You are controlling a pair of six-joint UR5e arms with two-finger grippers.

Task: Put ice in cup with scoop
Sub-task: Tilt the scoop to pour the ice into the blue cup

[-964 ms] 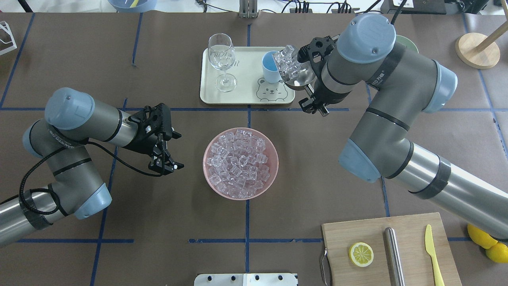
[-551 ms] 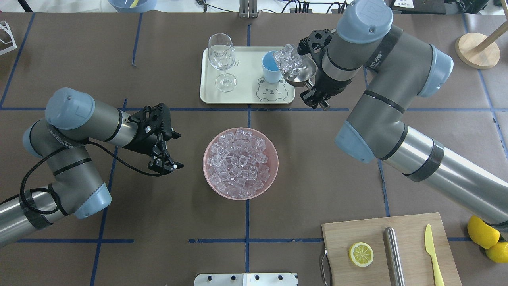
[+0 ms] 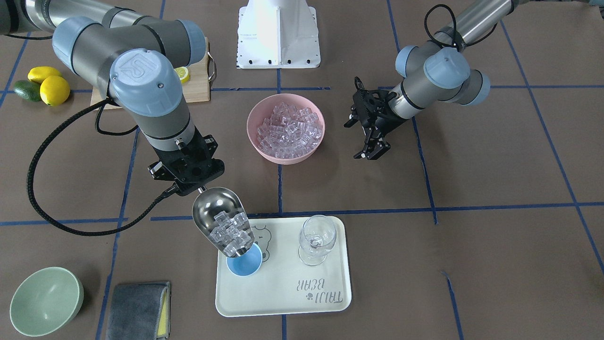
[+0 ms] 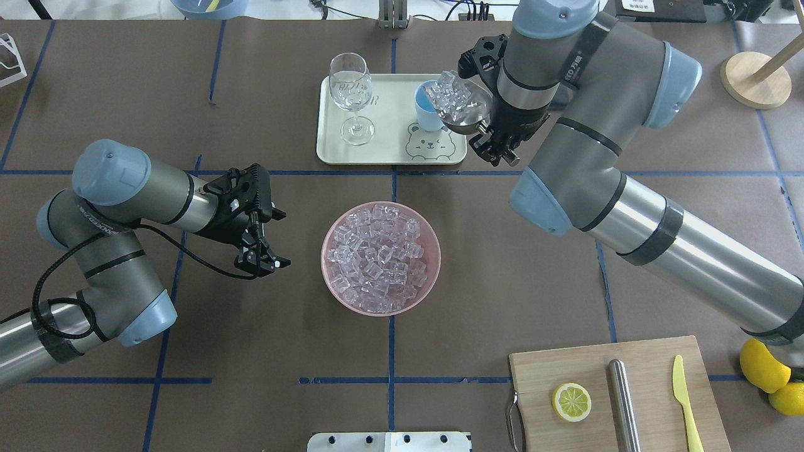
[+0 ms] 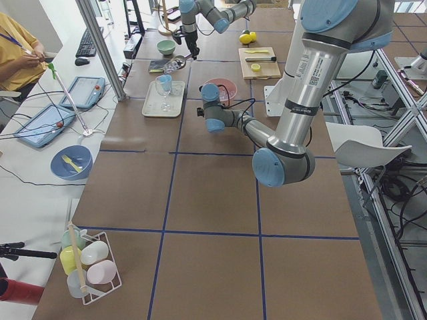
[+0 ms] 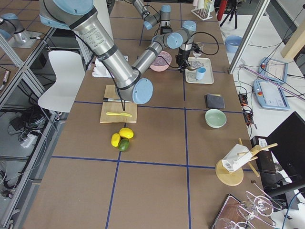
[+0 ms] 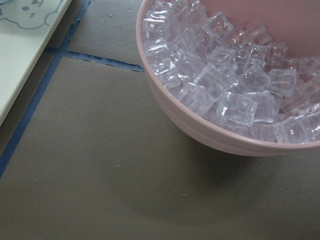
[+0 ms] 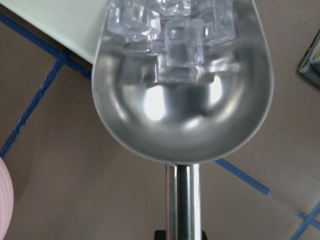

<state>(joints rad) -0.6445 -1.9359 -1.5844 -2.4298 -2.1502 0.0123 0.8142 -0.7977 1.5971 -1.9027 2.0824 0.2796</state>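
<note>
Carries a heap of ice point(image 3: 230, 233) in the front half of the steel scoop point(image 3: 210, 205), farther toward the light-blue cup point(image 3: 245, 267) than a second ago. Had the cubes beside the cup's rim then; has them over its mouth now in the overhead view. Tilts the scoop's lip down to the cup, cubes crowded at that lip. Leaves the cup upright on the cream bear-print tray point(image 3: 250, 297), near a clear wine glass point(image 3: 317, 238). Grips the scoop by its thin handle in the right gripper point(image 3: 196, 185), jaws closed on it, trough pointing away from them toward the cup. Keeps the left gripper point(image 3: 373, 152) where it was, jaws apart on nothing, beside the pink bowl point(image 3: 283, 158) full of more cubes.
</note>
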